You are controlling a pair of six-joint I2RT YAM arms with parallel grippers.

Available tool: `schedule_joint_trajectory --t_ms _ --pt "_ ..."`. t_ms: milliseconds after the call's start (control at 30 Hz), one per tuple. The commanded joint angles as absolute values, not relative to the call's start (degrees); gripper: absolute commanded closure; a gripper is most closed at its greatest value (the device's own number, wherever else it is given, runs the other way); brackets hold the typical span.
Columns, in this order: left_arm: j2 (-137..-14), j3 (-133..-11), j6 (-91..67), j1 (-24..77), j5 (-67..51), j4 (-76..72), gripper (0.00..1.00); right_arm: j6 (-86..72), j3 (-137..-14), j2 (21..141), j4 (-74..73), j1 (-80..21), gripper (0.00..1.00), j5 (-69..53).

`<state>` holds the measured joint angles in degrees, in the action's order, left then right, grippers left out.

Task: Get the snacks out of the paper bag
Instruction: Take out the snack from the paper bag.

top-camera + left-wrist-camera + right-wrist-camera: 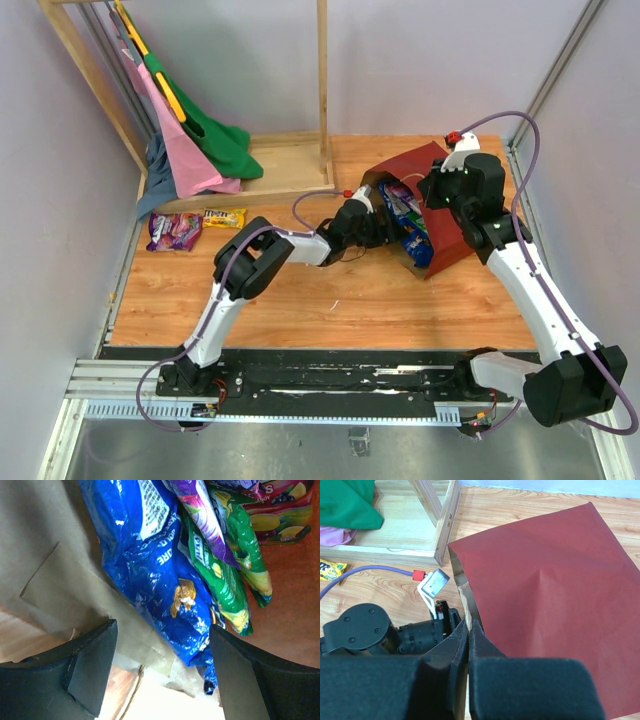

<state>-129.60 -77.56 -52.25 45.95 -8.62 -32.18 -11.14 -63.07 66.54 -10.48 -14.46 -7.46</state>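
The blue chip bag (155, 580) lay inside the paper bag (405, 165), its lower end reaching the bag's mouth. Against it, deeper in the paper bag, lay a purple packet (200, 510) and a green packet (230, 570), with a fruit-printed packet (280, 515) behind them at the back. The paper bag itself lay on its side on the wooden table (330, 300), dark red outside and brown within, its mouth turned towards the left arm.

The left gripper (160, 645) sat right at that mouth with its jaws spread wide. The end of the blue chip bag lay in the gap between the two fingers (90, 670). One finger stood just beside the bag's crinkled edge, the other against the paper bag's brown inner wall. Whether either pad actually touched the chip bag could not be told, and nothing was clamped.

The right gripper (469, 630) was at the upper rim of the paper bag's mouth, jaws fully closed and pinching that rim between the pads (485, 650), so that it was held up above the snacks.

Well away from the paper bag, off beyond its mouth, a second purple packet (174, 231) and a yellow packet (224, 217) lay on the table. Behind them, reaching closer to the paper bag, stood a wooden rack (290, 165) with a pink cloth (185, 160) and a green cloth (220, 140) draped on it.
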Motion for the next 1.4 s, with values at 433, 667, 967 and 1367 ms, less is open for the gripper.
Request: schedule_joint_trajectory --t_ms 433,667,967,1367 --pt "-135.7 -83.4 -53.7 45.4 -13.9 -37.3 0.82 -11.9 -62.8 66.0 -8.4 -13.5 0.99 -8.0" --pt "-126.5 -74.5 -49.0 43.3 -13.8 -41.9 0.99 -12.1 -62.6 66.5 -7.9 -13.5 0.99 -8.4" --pt "-116.8 -70.5 -43.9 40.9 -21.4 -41.8 0.99 -12.4 -62.7 66.8 -7.6 -13.6 0.99 -8.7" --pt "-97.3 -58.9 -41.1 36.5 -22.4 -32.0 0.99 -13.3 -62.6 65.5 -6.9 -13.5 0.99 -9.6"
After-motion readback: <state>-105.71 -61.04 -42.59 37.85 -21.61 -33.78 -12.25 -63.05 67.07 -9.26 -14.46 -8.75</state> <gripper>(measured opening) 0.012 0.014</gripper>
